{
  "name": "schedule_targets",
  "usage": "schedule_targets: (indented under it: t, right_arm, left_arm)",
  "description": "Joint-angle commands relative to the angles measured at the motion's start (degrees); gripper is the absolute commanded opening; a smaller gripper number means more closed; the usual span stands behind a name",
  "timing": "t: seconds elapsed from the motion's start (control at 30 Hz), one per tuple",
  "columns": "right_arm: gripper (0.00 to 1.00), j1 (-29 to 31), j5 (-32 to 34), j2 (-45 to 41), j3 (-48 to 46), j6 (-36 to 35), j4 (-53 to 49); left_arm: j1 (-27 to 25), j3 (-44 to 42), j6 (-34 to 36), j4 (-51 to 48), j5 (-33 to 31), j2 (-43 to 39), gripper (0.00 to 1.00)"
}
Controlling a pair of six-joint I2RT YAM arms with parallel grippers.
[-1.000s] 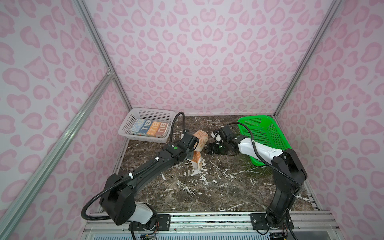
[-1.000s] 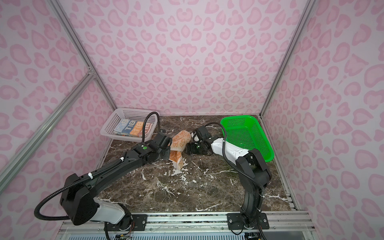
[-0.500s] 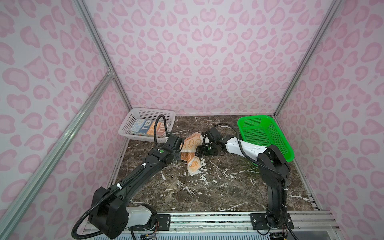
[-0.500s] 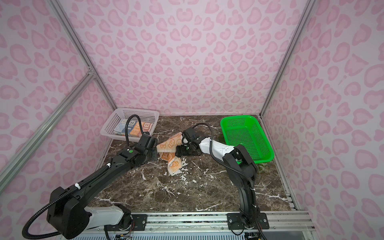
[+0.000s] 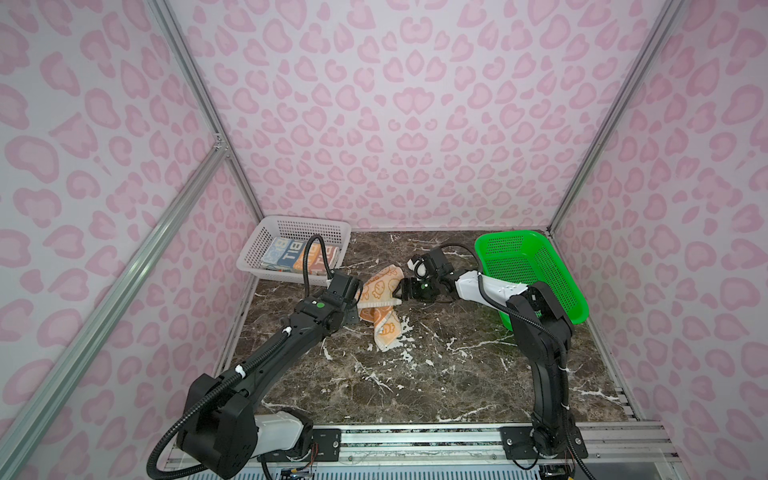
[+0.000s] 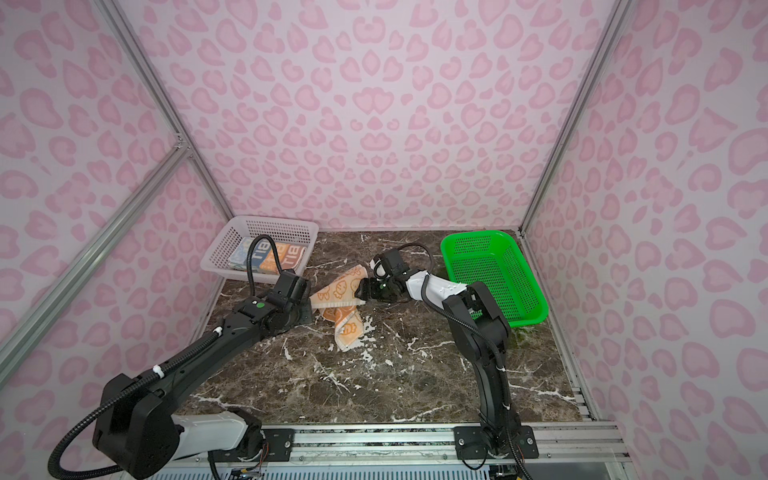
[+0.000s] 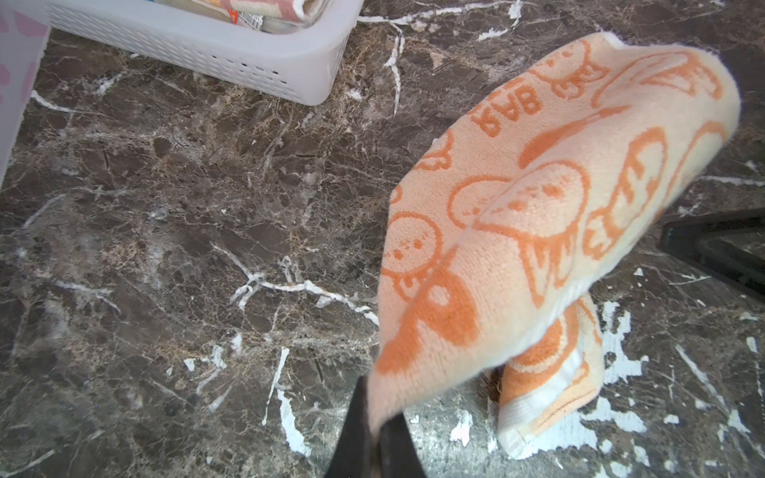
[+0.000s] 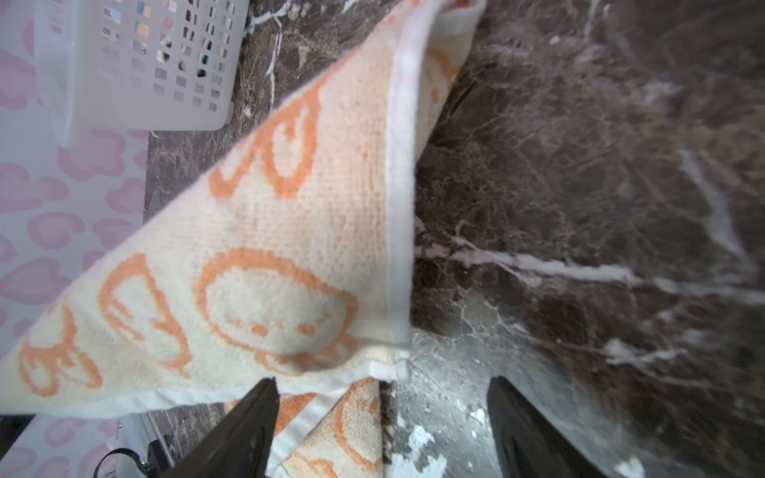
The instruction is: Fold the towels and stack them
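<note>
left arm (image 5: 266, 365) black, green dot | right arm (image 5: 540, 353) black, white shell | ribbed cables (image 5: 304, 266)

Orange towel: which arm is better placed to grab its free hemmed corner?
Right. The right gripper has its jaws open, with the orange towel and its hemmed corner just ahead of them in the wrist view. The left gripper is shut on another corner, holding it up.

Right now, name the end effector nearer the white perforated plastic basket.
Left. The left end effector, pinching the orange-printed terry towel, sits just before the white basket; the right end effector is across the towel, toward the green plastic basket.
</note>
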Motion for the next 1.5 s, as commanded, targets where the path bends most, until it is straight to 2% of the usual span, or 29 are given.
schedule_targets:
  t: [0.0,0.17,0.47,0.63,0.77,0.9,1.27,1.47]
  right_arm:
    - [0.78,-0.2,-4.6,1.0,-1.9,3.2,7.8]
    - [0.73,0.0,-6.1,2.5,-3.0,4.3,10.8]
    - [0.56,-0.7,-8.1,4.1,-5.0,8.2,17.3]
    - [0.37,-1.2,-8.2,4.2,-5.7,8.9,18.1]
    - [0.16,-1.5,-8.0,3.1,-6.6,8.8,18.0]
    - [0.0,-1.9,-7.2,1.7,-7.2,8.2,16.6]
    - [0.0,-3.0,-5.1,-3.8,-6.9,4.1,9.9]
    - [0.0,-3.7,-2.0,-12.3,-2.1,-0.7,1.0]
  left_arm:
    - [0.1,0.1,-0.5,1.4,0.3,0.9,0.03]
    - [0.1,0.5,-0.6,1.8,0.7,2.1,0.03]
    - [0.1,0.2,-0.5,2.0,0.6,2.5,0.03]
    - [0.1,0.0,-0.5,2.2,0.7,2.8,0.03]
    - [0.1,0.1,-0.5,2.2,0.6,2.9,0.03]
    - [0.1,0.1,-0.4,2.1,0.5,2.9,0.03]
    - [0.1,1.0,-0.3,1.1,0.0,2.1,0.03]
    - [0.2,9.9,2.7,-2.2,-2.0,2.4,0.03]
